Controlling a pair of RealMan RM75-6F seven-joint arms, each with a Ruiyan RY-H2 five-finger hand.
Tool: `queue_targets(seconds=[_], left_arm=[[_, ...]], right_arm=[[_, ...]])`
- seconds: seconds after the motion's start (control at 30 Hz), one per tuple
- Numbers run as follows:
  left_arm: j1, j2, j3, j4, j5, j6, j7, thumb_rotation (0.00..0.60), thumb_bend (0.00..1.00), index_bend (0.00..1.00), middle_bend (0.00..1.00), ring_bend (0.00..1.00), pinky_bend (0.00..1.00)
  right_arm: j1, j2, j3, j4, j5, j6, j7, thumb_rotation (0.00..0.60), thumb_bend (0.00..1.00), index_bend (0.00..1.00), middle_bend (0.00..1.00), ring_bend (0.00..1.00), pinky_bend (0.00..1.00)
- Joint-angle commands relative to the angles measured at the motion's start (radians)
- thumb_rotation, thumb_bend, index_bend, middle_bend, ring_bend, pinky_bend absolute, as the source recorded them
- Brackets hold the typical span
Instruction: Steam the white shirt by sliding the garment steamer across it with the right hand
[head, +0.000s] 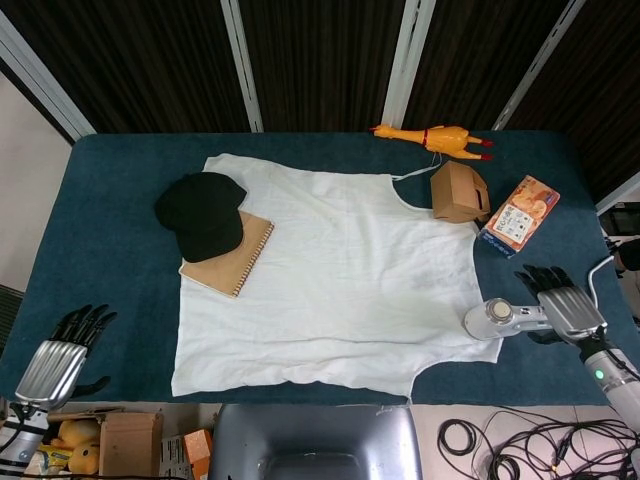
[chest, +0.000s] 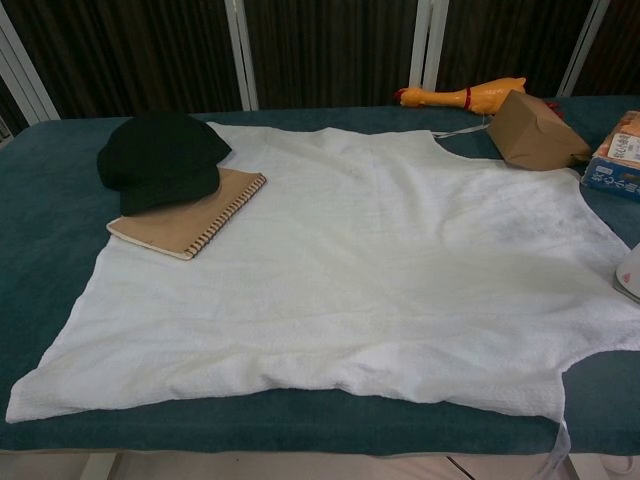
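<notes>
The white shirt (head: 330, 270) lies spread flat on the blue table (head: 110, 250), also seen in the chest view (chest: 340, 270). The white garment steamer (head: 492, 320) lies at the shirt's lower right edge, head on the hem and handle pointing right. In the chest view only a sliver of the steamer (chest: 630, 275) shows at the right border. My right hand (head: 560, 305) sits at the handle's end with its fingers spread and straight, not wrapped round it. My left hand (head: 58, 362) hangs off the table's front left corner, fingers extended and holding nothing.
A black cap (head: 200, 212) rests on a tan spiral notebook (head: 245, 262) over the shirt's left shoulder. A rubber chicken (head: 435, 137), a cardboard box (head: 458, 190) and a snack packet (head: 520, 212) lie at the back right. Cables (head: 520, 440) trail on the floor.
</notes>
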Motion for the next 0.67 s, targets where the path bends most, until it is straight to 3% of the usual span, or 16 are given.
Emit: queue_targets(seconds=[0.03,0.1,0.17,0.33,0.67], left_arm=[[0.036,-0.001,-0.004,-0.009,-0.016,0.048,-0.017,0.6,0.02,0.13,0.07,0.01,0.11],[0.063,-0.009,-0.007,-0.021,-0.041,0.074,0.0,0.6,0.02,0.13,0.07,0.0,0.11],[0.084,-0.022,-0.008,-0.029,-0.052,0.097,0.019,0.6,0.03,0.13,0.07,0.0,0.11],[0.112,-0.061,0.011,0.012,0.001,0.153,-0.055,0.6,0.02,0.13,0.07,0.0,0.11],[0.111,-0.039,0.025,0.02,0.018,0.13,-0.041,0.6,0.02,0.08,0.06,0.0,0.11]], right_arm=[[-0.111,0.035,0.0,-0.08,-0.084,0.257,0.03,0.6,0.1,0.0,0.0,0.0,0.04],[-0.168,0.027,0.001,-0.094,-0.105,0.373,0.017,0.6,0.09,0.0,0.0,0.0,0.11],[-0.209,0.023,-0.008,-0.113,-0.102,0.421,-0.019,0.6,0.09,0.0,0.0,0.0,0.17],[-0.295,0.0,-0.007,-0.185,-0.058,0.505,-0.173,0.6,0.09,0.0,0.0,0.0,0.0],[-0.342,-0.031,0.002,-0.225,-0.075,0.567,-0.259,0.6,0.09,0.0,0.0,0.0,0.0]])
